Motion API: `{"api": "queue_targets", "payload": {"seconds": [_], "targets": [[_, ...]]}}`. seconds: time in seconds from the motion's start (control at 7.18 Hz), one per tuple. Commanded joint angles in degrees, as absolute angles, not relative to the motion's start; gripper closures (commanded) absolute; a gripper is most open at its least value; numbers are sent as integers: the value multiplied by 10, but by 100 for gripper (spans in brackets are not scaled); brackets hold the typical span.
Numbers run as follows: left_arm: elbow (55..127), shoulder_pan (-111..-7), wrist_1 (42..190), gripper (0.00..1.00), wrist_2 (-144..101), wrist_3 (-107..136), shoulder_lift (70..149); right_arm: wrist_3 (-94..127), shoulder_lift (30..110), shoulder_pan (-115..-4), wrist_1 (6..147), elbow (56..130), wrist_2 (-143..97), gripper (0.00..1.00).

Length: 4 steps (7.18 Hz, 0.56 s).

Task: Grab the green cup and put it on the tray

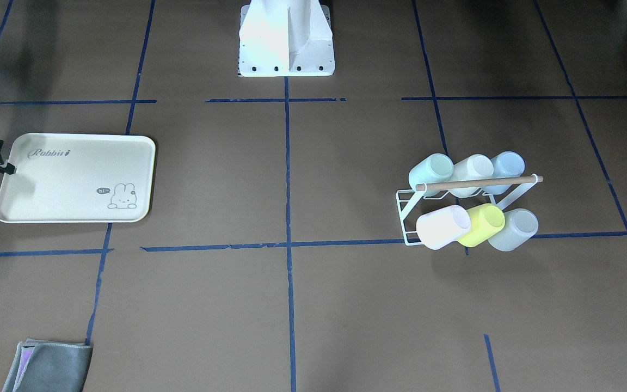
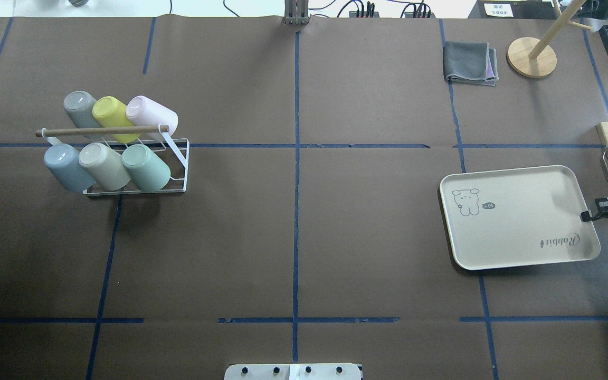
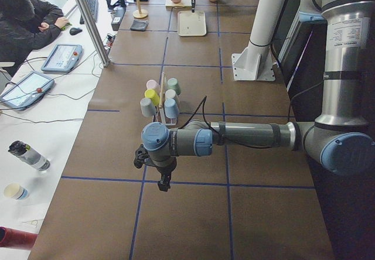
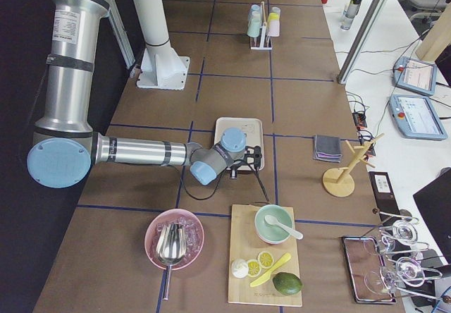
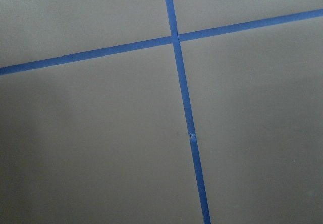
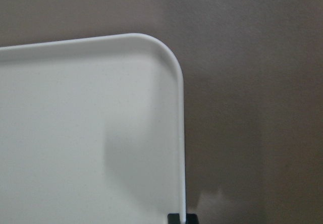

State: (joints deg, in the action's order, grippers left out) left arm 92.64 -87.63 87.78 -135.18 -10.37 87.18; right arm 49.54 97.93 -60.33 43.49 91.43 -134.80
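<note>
the green cup sits on the rack, a white wire frame with a round wooden rod across its top. the cup is a smooth, plain, handle-less plastic tumbler in pale mint. it leans tilted on the rack's row nearer the robot, at the end of that row toward the robot's right. beside it in the same row are a cream cup and a blue cup. on the rack's far row lean a grey cup, a yellow-green cup and a pink cup, all the same rounded shape.

the tray lies flat well apart from the rack, off to the robot's right. it is a matte cream rectangle with rounded corners, a raised rim, script lettering and a small bunny drawing, and nothing lies on it.

the right gripper is black and is at the tray's rim on the side farthest from the rack. the wrist view shows only a dark tip at that rim, but it is clenched on the rim.

the left gripper hangs over the table on the side of the rack away from the tray. it is empty, but i cannot tell whether it is open or closed.

the table is covered in dull brown paper crossed by blue tape.
</note>
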Motion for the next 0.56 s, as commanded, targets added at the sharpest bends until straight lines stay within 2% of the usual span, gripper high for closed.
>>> {"api": "queue_targets", "payload": {"seconds": [0.0,0.42], "targets": [[926,-876,877,0,-1353,-105,871,584,925,-577,432,932,-1347,100],[926,-875,879,0,-1354,-105,871,688,819,-493,435,947,-1326,100]]}}
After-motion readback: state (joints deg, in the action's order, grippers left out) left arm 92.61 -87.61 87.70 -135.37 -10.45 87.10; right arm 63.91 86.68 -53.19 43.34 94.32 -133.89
